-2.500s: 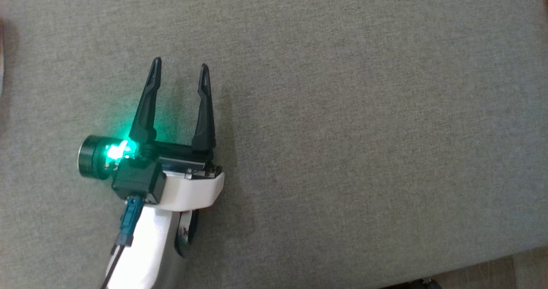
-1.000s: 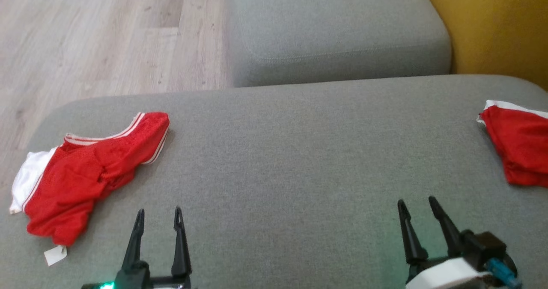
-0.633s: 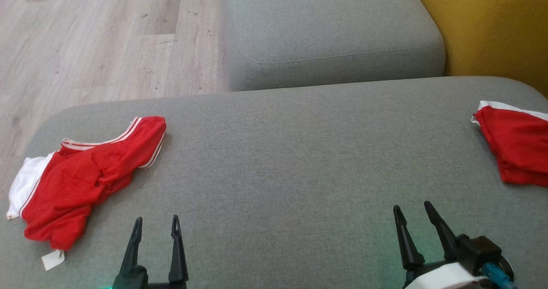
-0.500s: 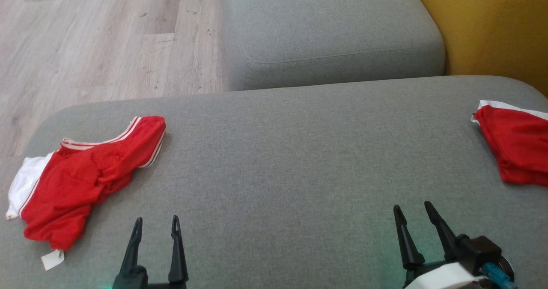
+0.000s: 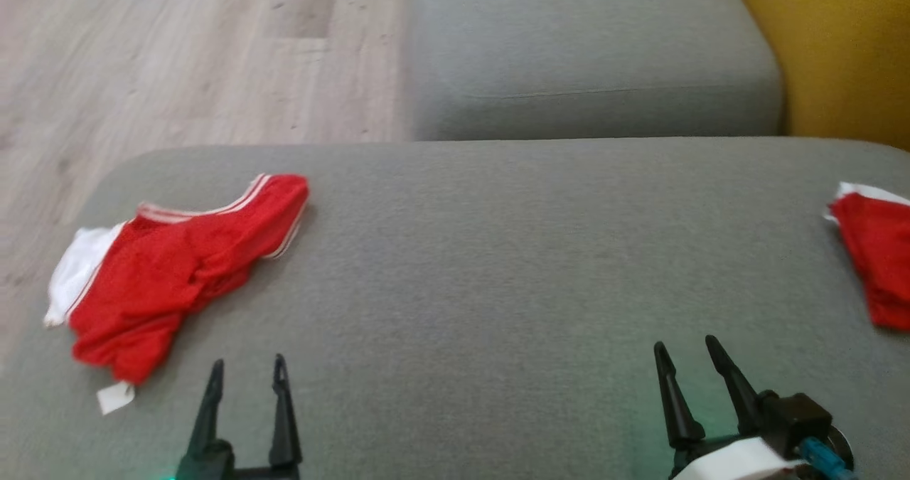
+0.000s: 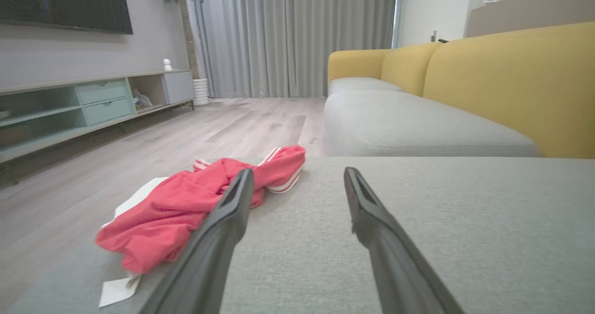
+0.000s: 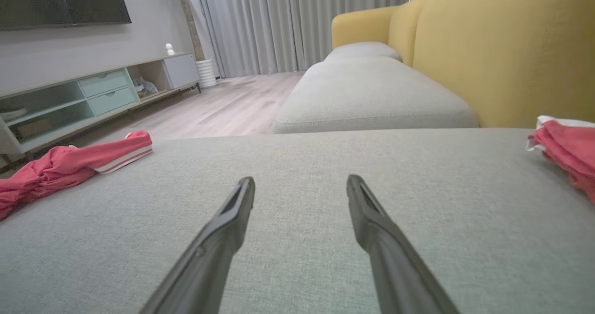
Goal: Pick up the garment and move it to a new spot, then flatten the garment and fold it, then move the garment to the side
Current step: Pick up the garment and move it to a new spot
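Two hands show at the bottom of the frame: the left hand (image 5: 247,360) at lower left and the right hand (image 5: 686,342) at lower right, both spread wide and empty. Two garments lie on the grey cushion (image 5: 498,267): the crumpled red garment (image 5: 178,267) at middle left and a second red garment (image 5: 878,259) at the right edge. Beyond are a farther cushion (image 5: 590,53), the wood floor (image 5: 178,60) and a yellow backrest (image 5: 846,46).
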